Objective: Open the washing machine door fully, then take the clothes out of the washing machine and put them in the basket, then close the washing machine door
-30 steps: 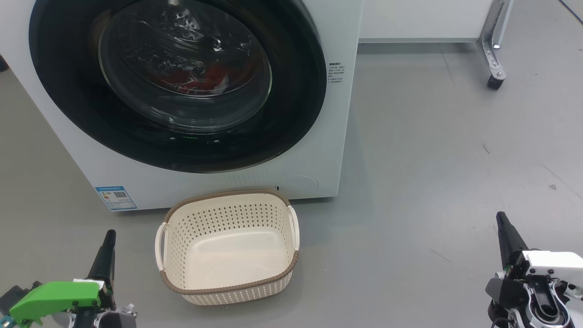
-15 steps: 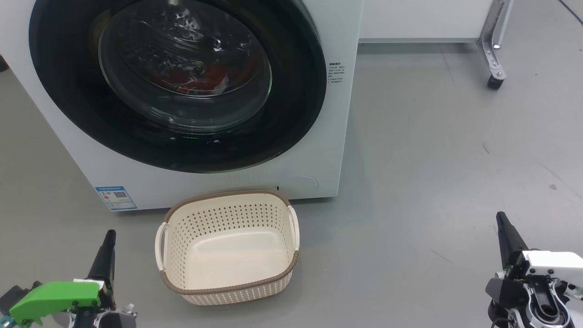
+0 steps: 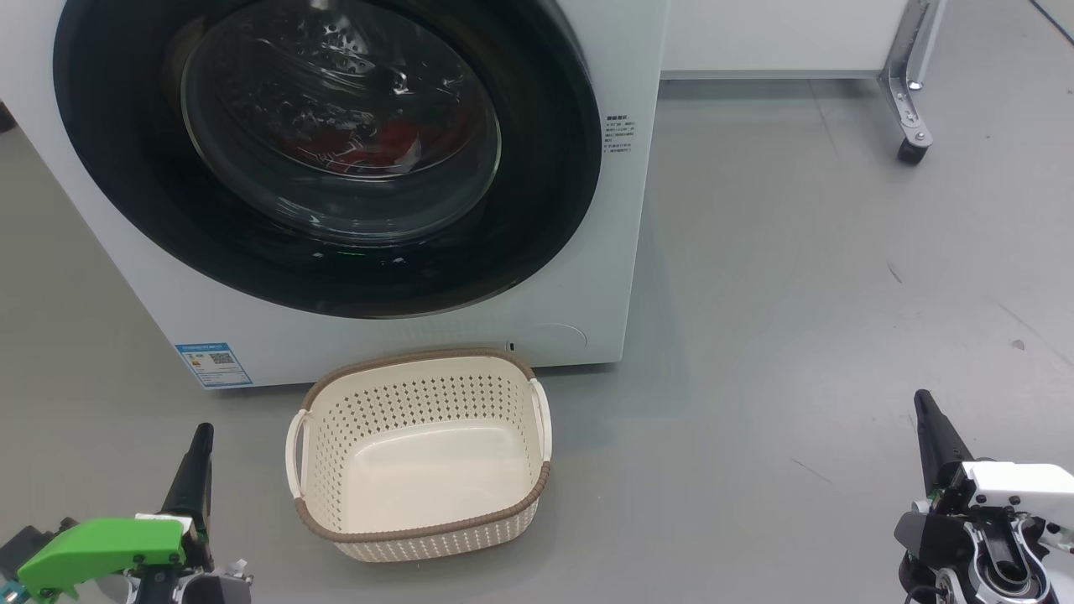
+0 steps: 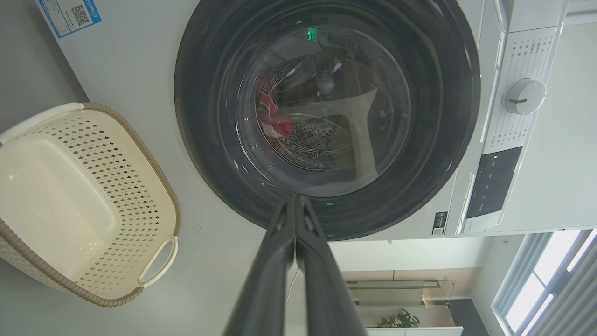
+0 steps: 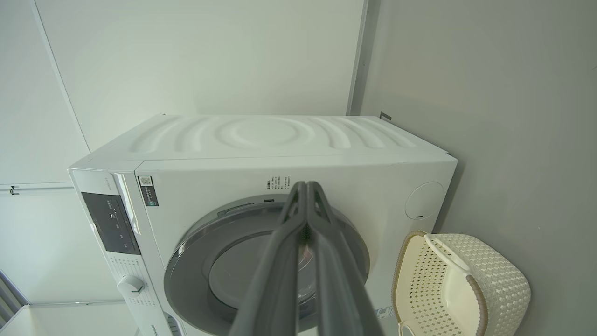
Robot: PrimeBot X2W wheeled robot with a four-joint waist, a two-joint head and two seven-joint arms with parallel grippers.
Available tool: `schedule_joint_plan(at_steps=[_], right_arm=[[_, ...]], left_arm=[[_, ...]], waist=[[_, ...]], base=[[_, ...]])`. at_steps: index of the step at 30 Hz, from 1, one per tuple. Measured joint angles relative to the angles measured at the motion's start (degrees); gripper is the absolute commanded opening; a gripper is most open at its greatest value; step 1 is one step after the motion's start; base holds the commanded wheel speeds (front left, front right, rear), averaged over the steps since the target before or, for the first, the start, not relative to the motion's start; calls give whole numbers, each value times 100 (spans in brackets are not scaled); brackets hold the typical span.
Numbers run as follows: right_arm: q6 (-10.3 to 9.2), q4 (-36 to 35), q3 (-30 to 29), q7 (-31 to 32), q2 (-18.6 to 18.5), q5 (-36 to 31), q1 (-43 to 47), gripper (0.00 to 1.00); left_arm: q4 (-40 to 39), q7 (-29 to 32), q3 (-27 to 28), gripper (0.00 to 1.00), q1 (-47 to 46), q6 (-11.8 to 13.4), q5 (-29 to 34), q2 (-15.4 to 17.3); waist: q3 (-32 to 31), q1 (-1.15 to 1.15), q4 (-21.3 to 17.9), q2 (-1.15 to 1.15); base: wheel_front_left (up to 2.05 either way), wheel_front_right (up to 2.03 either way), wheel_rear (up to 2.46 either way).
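Observation:
The white washing machine (image 3: 579,277) stands ahead with its round black-rimmed door (image 3: 537,218) slightly ajar. Through the glass I see red clothes (image 3: 390,138) in the drum, also red clothes (image 4: 275,122) in the left wrist view. An empty cream basket (image 3: 419,527) with a brown rim sits on the floor just before the machine. My left gripper (image 3: 201,433) is shut at the lower left, left of the basket, holding nothing. My right gripper (image 3: 921,399) is shut at the lower right, well away from the machine. Both finger pairs press together in the wrist views (image 4: 295,205) (image 5: 306,189).
Grey floor (image 3: 797,277) spreads to the right of the machine. A white cabinet on a metal leg with a caster (image 3: 912,149) stands at the back right. The machine's control panel and knob (image 4: 521,96) are near the door's upper side.

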Motion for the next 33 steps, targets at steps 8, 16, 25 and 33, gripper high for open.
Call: schedule_joint_plan(at_steps=[8,16,25,33], right_arm=[[0,0,0,0,1,0,0,0],[0,0,-1,0,1,0,0,0],[0,0,-1,2,2,0,0,0],[0,0,-1,7,2,0,0,0]], left_arm=[[0,0,0,0,0,0,0,0],[0,0,0,0,0,0,0,0],[0,0,0,0,0,0,0,0],[0,0,0,0,0,0,0,0]], waist=[[0,0,0,0],[0,0,0,0],[0,0,0,0],[0,0,0,0]], base=[[0,0,0],[0,0,0],[0,0,0],[0,0,0]])
